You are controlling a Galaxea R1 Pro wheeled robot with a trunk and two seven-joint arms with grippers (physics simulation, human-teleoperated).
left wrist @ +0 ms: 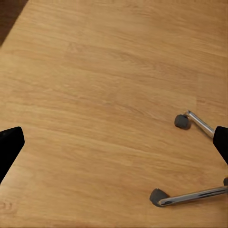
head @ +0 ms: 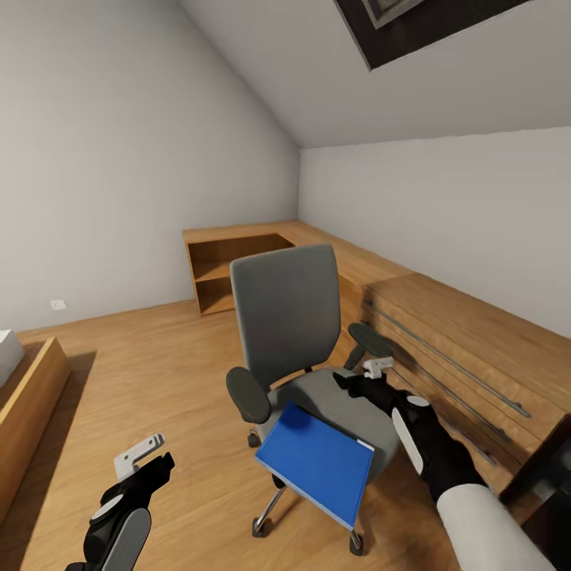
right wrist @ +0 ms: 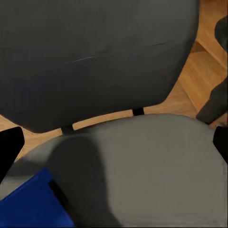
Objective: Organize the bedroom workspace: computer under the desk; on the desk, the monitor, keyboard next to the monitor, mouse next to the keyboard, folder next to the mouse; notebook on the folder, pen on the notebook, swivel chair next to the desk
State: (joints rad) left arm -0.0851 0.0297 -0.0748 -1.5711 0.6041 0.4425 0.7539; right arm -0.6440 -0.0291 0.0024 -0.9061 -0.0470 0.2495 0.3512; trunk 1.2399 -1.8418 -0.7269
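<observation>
The swivel chair (head: 285, 309) stands mid-room with its grey backrest upright. Its seat (right wrist: 156, 166) carries the bright blue folder (head: 317, 460), which lies flat and overhangs the front edge. A corner of the folder (right wrist: 28, 206) shows in the right wrist view. My right gripper (head: 361, 373) hovers open over the rear right of the seat, beside the dark armrest (head: 369, 337), and holds nothing. My left gripper (head: 151, 460) hangs open and empty over the floor to the left of the chair, beside its metal star base (left wrist: 194, 194). The desk, computer, monitor, keyboard, mouse, notebook and pen are out of view.
A light wooden drawer chest (head: 460, 349) runs along the right wall close behind the chair. An open wooden shelf unit (head: 238, 266) fills the far corner. A low wooden frame (head: 28, 396) sits at the left edge. Wooden floor (left wrist: 95, 95) lies between them.
</observation>
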